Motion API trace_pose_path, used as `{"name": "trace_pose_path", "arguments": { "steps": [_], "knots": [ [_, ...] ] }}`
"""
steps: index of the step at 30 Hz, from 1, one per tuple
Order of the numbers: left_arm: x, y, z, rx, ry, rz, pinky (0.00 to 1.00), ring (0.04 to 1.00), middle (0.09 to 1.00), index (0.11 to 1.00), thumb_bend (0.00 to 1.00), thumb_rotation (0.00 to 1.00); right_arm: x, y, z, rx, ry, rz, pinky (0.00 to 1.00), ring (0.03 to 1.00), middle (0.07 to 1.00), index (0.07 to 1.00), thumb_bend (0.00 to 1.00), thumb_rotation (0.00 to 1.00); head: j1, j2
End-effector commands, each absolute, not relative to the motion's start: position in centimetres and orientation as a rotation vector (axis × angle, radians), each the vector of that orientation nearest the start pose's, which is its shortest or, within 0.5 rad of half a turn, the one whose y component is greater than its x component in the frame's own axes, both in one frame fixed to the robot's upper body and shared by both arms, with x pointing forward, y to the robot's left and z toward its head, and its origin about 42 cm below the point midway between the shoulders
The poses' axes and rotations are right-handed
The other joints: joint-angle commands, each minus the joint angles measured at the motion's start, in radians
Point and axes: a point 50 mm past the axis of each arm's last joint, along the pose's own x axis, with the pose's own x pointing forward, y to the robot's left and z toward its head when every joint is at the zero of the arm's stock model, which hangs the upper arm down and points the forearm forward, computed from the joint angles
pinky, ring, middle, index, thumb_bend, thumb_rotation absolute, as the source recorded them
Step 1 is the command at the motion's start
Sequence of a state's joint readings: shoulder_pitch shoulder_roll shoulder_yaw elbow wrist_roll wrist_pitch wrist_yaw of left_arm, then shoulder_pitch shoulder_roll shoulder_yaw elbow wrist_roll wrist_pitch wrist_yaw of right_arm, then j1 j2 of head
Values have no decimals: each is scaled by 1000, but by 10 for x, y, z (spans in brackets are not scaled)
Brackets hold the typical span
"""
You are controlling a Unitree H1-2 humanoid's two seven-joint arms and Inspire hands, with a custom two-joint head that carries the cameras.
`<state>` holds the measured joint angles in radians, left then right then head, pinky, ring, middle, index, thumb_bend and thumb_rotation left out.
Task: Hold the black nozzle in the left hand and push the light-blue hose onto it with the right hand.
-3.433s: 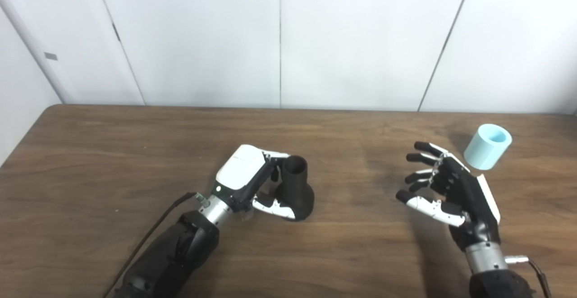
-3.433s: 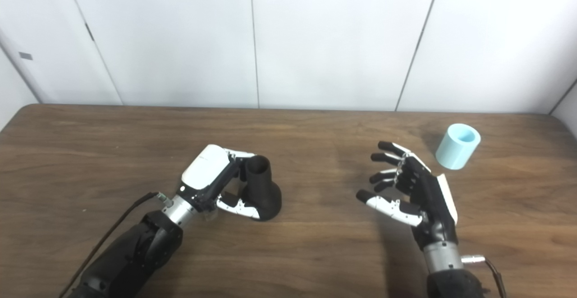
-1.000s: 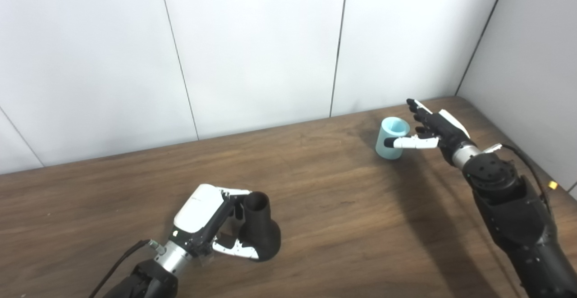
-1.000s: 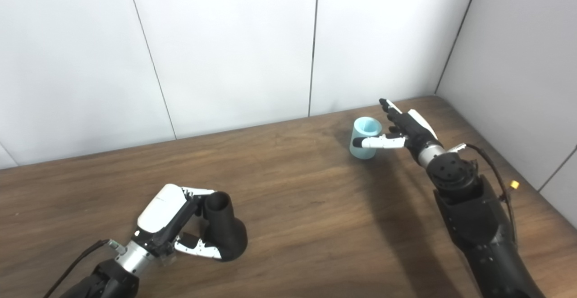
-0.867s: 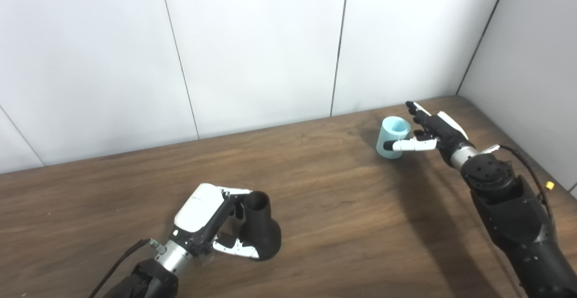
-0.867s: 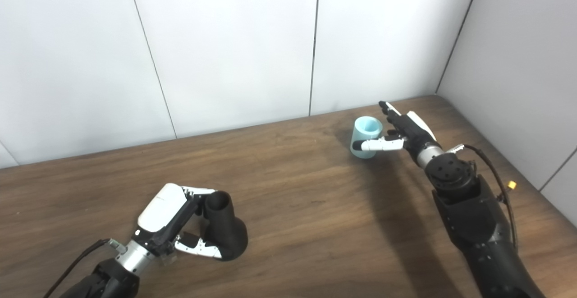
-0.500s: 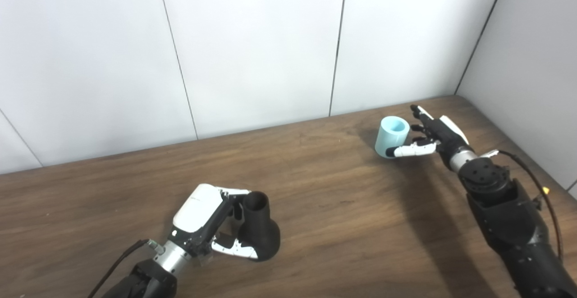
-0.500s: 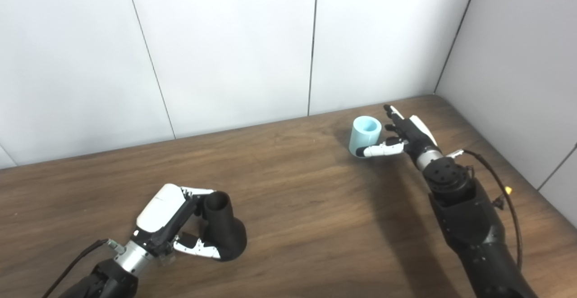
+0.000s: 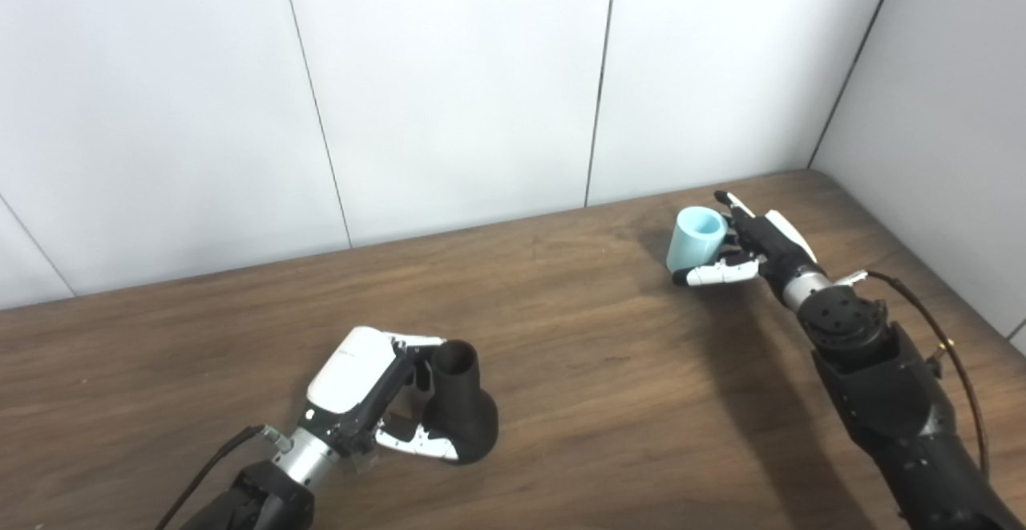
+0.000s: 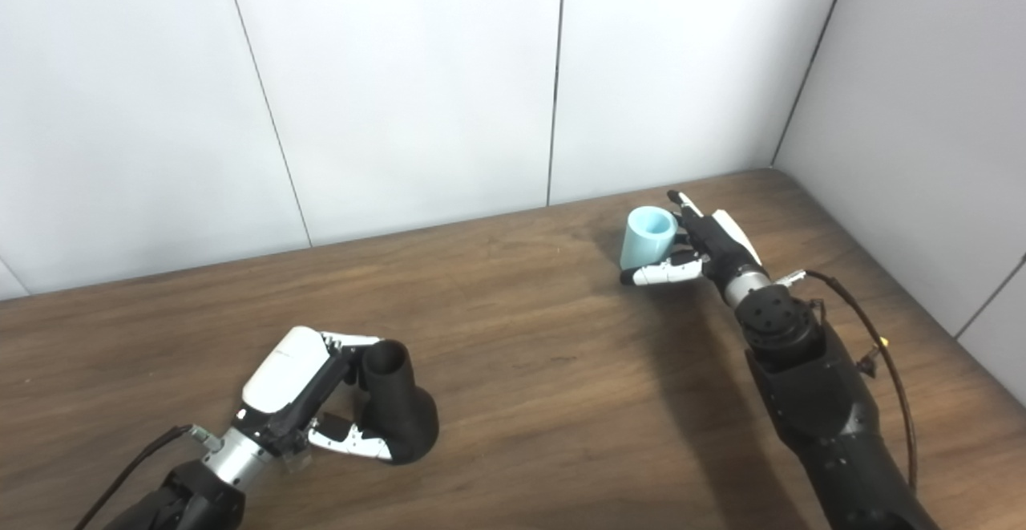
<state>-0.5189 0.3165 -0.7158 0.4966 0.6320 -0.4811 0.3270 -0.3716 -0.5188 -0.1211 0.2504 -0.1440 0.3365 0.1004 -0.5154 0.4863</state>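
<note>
The black nozzle (image 9: 463, 422) stands on its wide base near the front left of the wooden table (image 9: 609, 370), open neck upward. My left hand (image 9: 365, 386) is shut on it, fingers around the neck and thumb against the base. The light-blue hose (image 9: 694, 240), a short tube, sits at the far right near the back wall, leaning a little to the right. My right hand (image 9: 749, 249) is open around it, with its thumb lying low in front of the tube and its fingers reaching up behind the rim.
A white panelled wall (image 9: 449, 89) runs close behind the table, and a grey side wall (image 9: 946, 113) closes the right edge. A cable (image 9: 938, 329) loops off my right wrist, and another cable (image 9: 208, 474) trails from my left forearm.
The view has swung up and to the right since the earliest frames. My right arm has reached out to the hose and in the last second edged left around it. The left hand has not moved.
</note>
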Motion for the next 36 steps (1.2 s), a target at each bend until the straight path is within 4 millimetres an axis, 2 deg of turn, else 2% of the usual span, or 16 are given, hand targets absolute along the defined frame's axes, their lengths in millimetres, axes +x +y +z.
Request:
{"name": "trace_pose_path", "arguments": {
  "steps": [1,5,7,8,11,17,21,22,24,25,26,28,36],
  "knots": [
    [336,178,39,1020,-434,-708,313,373,426,511,520,0,408,-413,226,-572,85,-197,733,828,910,990,893,125,1,2],
    [336,178,39,1012,-426,-707,317,376,430,510,521,0,412,-406,224,-590,77,-215,750,819,884,969,867,100,7,6],
    [336,177,39,1011,-422,-712,320,377,433,510,521,0,415,-405,222,-634,64,-244,709,786,852,926,866,108,13,6],
    [336,177,39,1014,-423,-715,320,375,431,510,521,0,417,-404,220,-659,53,-266,653,743,810,875,864,112,15,6],
    [336,178,39,1018,-429,-714,321,375,429,512,520,0,424,-403,212,-693,39,-314,594,688,758,811,829,78,24,6],
    [337,180,43,1008,-430,-706,314,369,425,511,520,0,434,-393,205,-732,35,-340,659,706,732,757,793,2,37,14],
    [337,182,43,1023,-432,-704,319,374,427,511,520,0,441,-389,202,-749,29,-353,651,685,714,735,777,0,44,18],
    [337,183,43,1027,-431,-704,321,377,427,512,520,0,443,-388,200,-764,15,-360,644,664,679,716,768,0,45,19],
    [337,184,43,1030,-429,-705,321,379,426,512,520,0,446,-387,196,-790,-1,-372,601,606,529,667,607,0,48,20],
    [337,184,43,1031,-428,-703,320,379,426,512,520,0,447,-387,194,-802,-6,-380,553,568,491,582,559,0,51,22],
    [337,184,43,1030,-428,-700,319,378,426,512,520,0,448,-387,192,-803,-14,-387,491,528,491,526,541,0,53,23],
    [337,185,43,1023,-425,-694,315,374,423,511,520,0,448,-384,190,-796,-29,-400,446,494,504,484,531,0,54,24],
    [335,183,42,1014,-422,-690,296,360,415,510,519,0,442,-384,197,-788,-63,-395,434,457,503,474,520,0,65,30]
  ]
}}
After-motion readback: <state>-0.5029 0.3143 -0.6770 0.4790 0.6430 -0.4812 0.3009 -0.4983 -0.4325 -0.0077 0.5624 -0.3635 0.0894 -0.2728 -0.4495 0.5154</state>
